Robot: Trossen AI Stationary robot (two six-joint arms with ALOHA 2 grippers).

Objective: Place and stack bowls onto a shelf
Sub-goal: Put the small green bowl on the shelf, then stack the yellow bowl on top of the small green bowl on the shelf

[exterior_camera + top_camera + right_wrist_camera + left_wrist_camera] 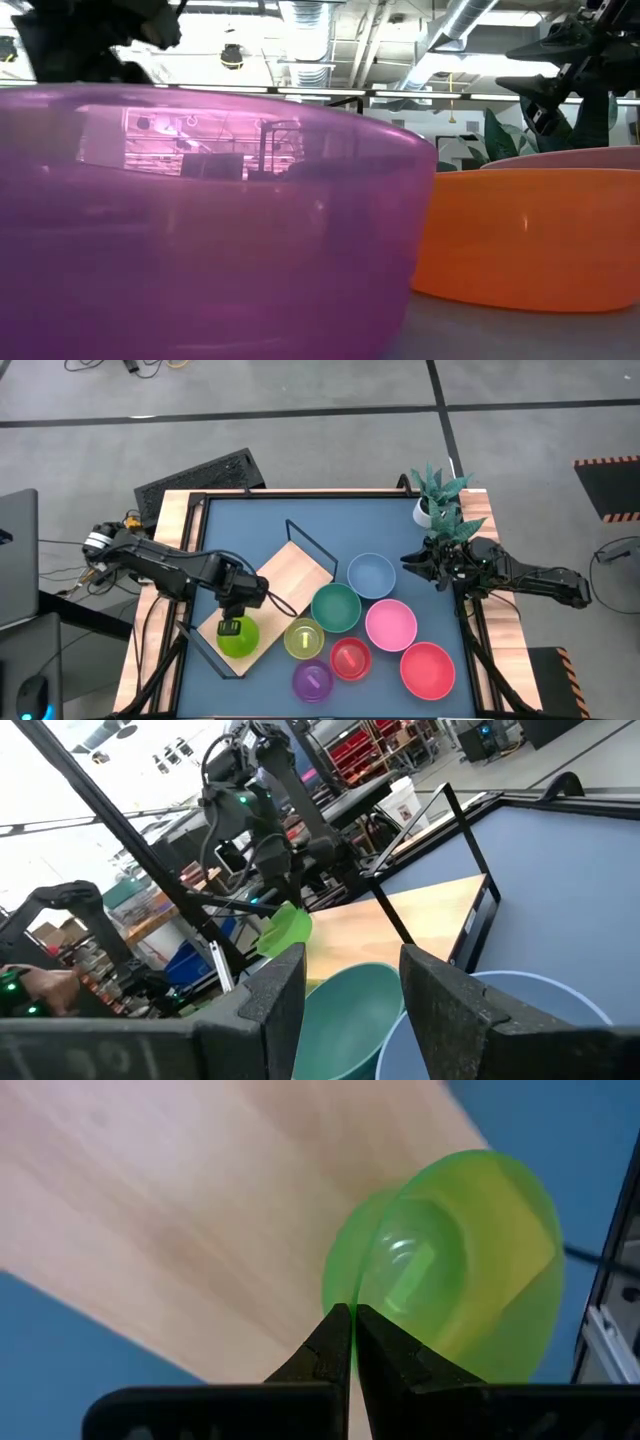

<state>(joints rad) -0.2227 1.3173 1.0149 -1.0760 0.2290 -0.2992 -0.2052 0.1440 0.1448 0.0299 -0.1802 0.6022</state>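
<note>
The lime green bowl [238, 637] is over the near left end of the shelf [285, 582], a light wooden board with a black wire frame [310, 545]. My left gripper [234, 618] is shut on this bowl, which also shows in the right wrist view [285, 930]. The blue [371, 575], dark green [336, 607], pink [390, 624], large red [427, 669], yellow [304, 638], small red [350, 658] and purple [312, 681] bowls stand on the blue tabletop. My right gripper [350, 1010] is open and empty, above the table to the right of the blue bowl. My left gripper pinches the lime green bowl's rim [345, 1295] between its two fingers, which point down from above. The bowl hangs tilted below the fingers over the board. I cannot tell whether its lower edge touches the board.
A white plant pot with a green plant [432, 508] stands at the far right corner of the table, next to my right arm. A black panel [200, 478] lies beyond the far left edge. The purple bowl [200, 220] is large in the low view.
</note>
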